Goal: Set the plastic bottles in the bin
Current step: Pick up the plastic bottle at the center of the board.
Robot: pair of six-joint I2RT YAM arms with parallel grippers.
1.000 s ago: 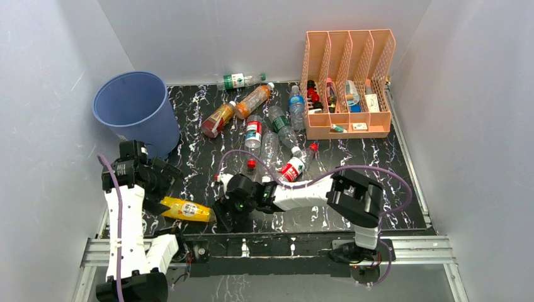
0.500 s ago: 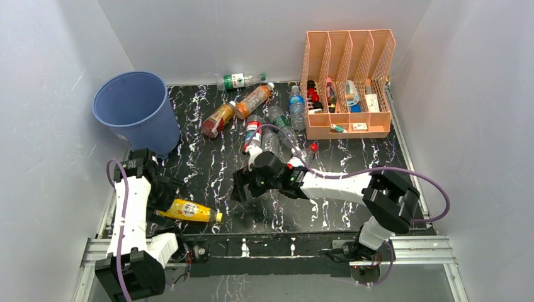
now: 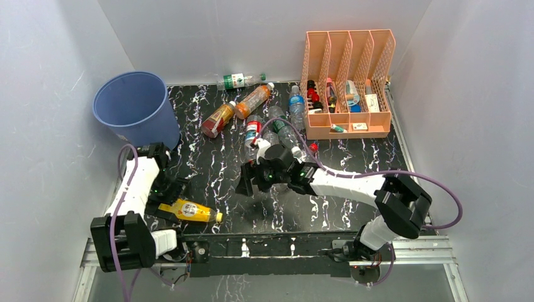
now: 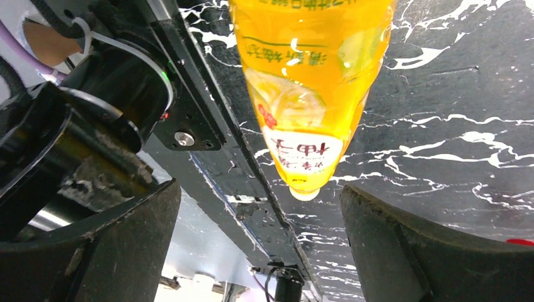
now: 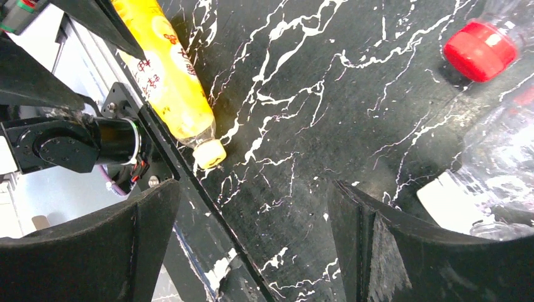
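Observation:
A yellow bottle (image 3: 189,211) lies near the table's front left edge, its cap to the right. My left gripper (image 3: 168,196) is open and empty at the bottle's left end. In the left wrist view the bottle (image 4: 308,82) fills the upper middle, and its cap reaches between the fingertips without touching. My right gripper (image 3: 246,185) is open and empty over bare table mid-front. The right wrist view shows the yellow bottle (image 5: 167,75) and a red cap (image 5: 480,49). Several more bottles (image 3: 253,99) lie at the back middle. The blue bin (image 3: 135,112) stands back left.
The peach file organizer (image 3: 347,82) with small bottles stands at the back right. A clear bottle (image 5: 497,170) lies right beside my right gripper. The front rail (image 3: 283,242) and the left arm's base are close to the yellow bottle. White walls enclose the table.
My right gripper has drawn back from the yellow bottle's cap toward the middle of the table. My left arm has shifted, its gripper staying about at the bottle's left end.

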